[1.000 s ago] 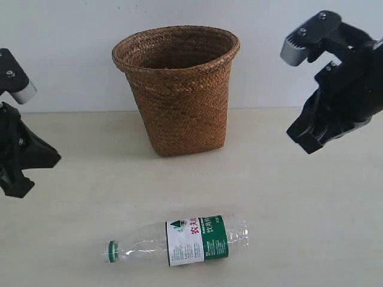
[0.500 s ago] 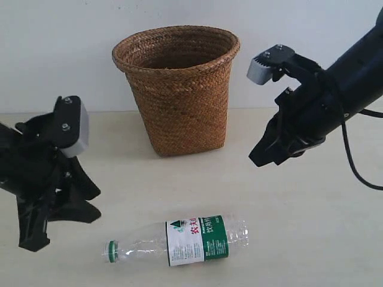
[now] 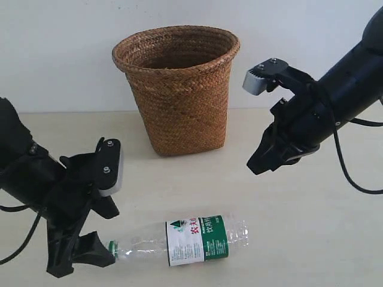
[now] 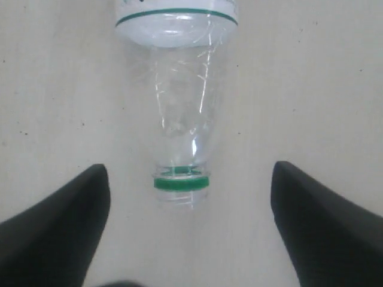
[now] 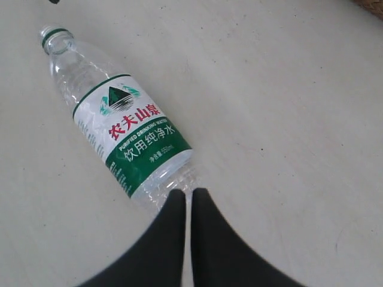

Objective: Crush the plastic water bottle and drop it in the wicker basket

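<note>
The plastic water bottle looks clear and glossy, the wicker basket rough-woven, the table matt.

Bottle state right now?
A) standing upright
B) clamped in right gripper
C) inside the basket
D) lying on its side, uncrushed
D: the plastic water bottle lies on its side on the table, full-shaped, its cap end between the fingers of the open left gripper without contact, apart from the wicker basket.
</note>
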